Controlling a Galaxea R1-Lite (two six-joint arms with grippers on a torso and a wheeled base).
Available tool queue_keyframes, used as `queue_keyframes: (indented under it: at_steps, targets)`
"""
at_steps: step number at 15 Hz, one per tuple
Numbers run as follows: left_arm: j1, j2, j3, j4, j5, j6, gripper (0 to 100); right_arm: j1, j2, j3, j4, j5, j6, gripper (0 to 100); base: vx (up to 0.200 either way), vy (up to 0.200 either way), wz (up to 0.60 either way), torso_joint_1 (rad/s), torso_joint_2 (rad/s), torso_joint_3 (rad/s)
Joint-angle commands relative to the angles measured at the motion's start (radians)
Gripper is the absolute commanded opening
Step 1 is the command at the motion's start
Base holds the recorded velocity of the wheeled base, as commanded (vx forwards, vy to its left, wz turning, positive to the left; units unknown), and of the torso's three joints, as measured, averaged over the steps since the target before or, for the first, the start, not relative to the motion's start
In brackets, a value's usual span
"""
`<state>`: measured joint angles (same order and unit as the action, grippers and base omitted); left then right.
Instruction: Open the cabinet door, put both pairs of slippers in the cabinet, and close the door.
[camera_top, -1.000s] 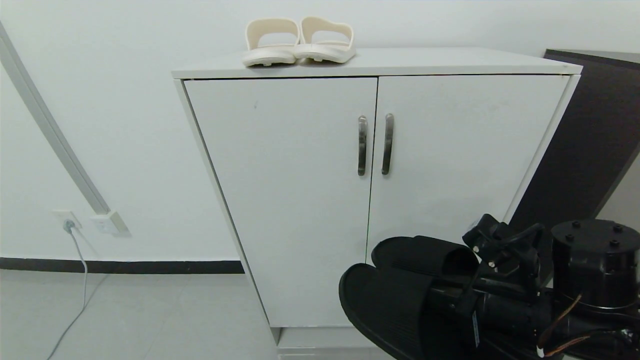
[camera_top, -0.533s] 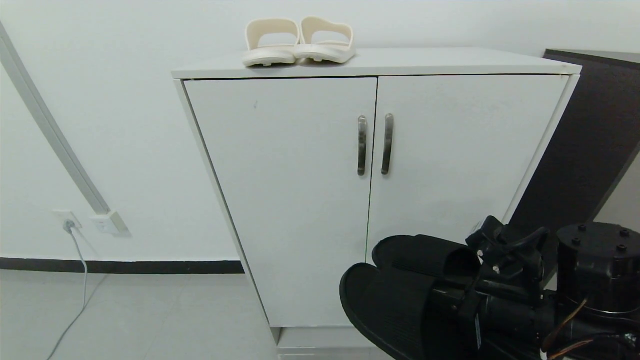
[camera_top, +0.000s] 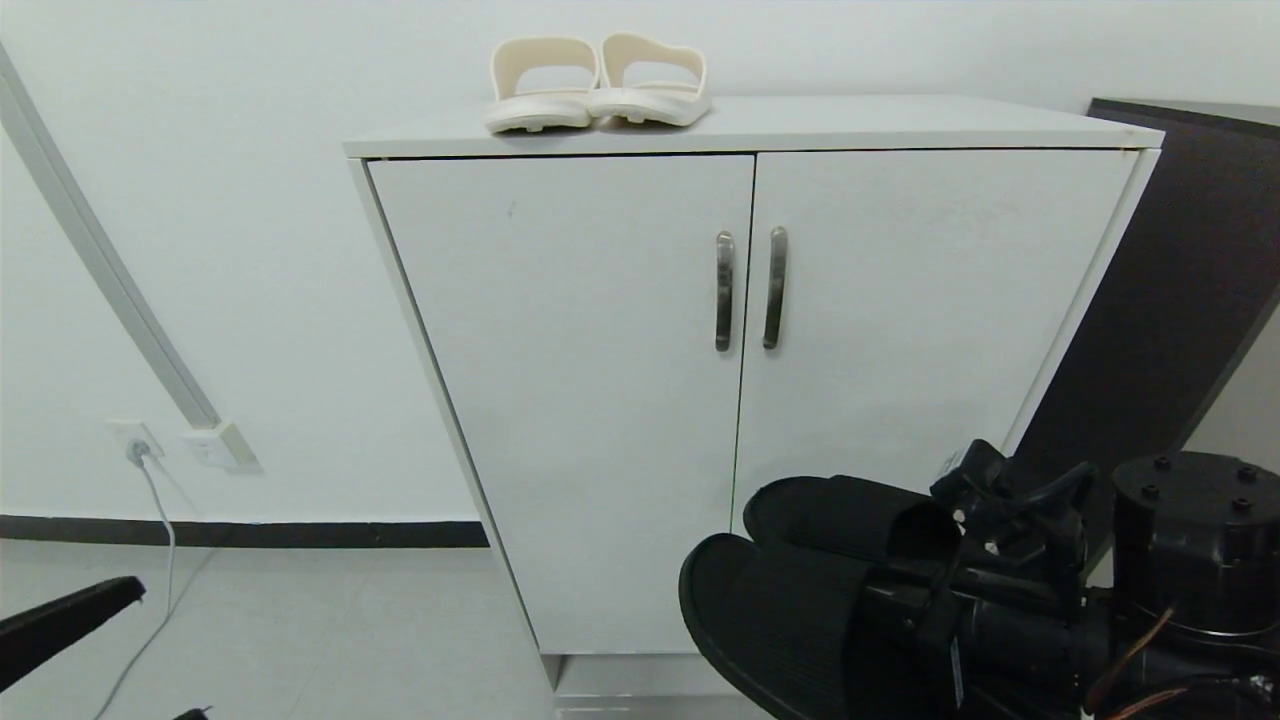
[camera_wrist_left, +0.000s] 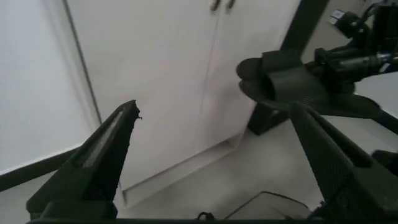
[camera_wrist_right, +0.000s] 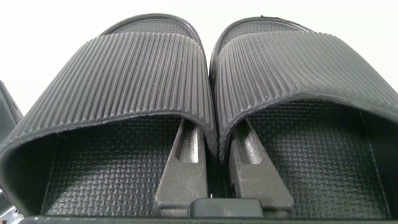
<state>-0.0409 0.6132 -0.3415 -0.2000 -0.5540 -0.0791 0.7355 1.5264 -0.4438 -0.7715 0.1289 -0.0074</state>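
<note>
The white cabinet (camera_top: 600, 400) stands against the wall with both doors shut, its two metal handles (camera_top: 724, 290) side by side at the middle. A cream pair of slippers (camera_top: 598, 85) rests on its top, left of centre. My right gripper (camera_wrist_right: 216, 127) is low in front of the right door and holds the black pair of slippers (camera_top: 820, 570). Its fingers (camera_wrist_right: 183, 168) reach in under the straps and press the two inner walls together. My left gripper (camera_wrist_left: 216, 109) is open and holds nothing. It is low and to the left of the cabinet, with one finger (camera_top: 70, 615) at the lower left.
A wall socket with a grey cable (camera_top: 135, 448) and a slanted grey conduit (camera_top: 100, 250) are on the wall to the left. A dark panel (camera_top: 1180, 280) leans beside the cabinet's right side. Bare grey floor (camera_top: 300, 630) lies in front on the left.
A finger of my left gripper has come into the head view at the lower left. The right arm with the black slippers has sunk slightly.
</note>
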Motion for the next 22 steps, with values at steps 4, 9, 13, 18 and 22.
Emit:
queue_keyframes:
  at_steps: [4,9,13,18,22]
  targets:
    - [-0.189,0.286,-0.085,-0.110,0.017,-0.011,100,0.002,0.014,0.001,-0.003,0.000,0.001,0,0.000,0.000,0.00,0.000,0.00,0.000]
    - [-0.490,0.496,-0.186,-0.279,0.246,-0.030,100,0.019,-0.002,0.002,-0.003,-0.002,0.000,0,0.000,0.000,0.00,0.000,0.00,0.000]
    - [-0.668,0.698,-0.450,-0.272,0.252,-0.149,100,0.010,-0.003,-0.004,-0.005,-0.002,0.007,0,0.000,0.000,0.00,0.000,0.00,0.000]
    - [-0.769,0.904,-0.656,-0.285,0.246,-0.194,100,0.001,-0.005,-0.004,-0.005,-0.002,0.009,0,0.000,0.000,0.00,0.000,0.00,0.000]
    - [-0.774,1.037,-0.754,-0.349,0.243,-0.211,100,-0.002,-0.005,-0.003,-0.005,-0.002,0.009,0,0.000,0.000,0.00,0.000,0.00,0.000]
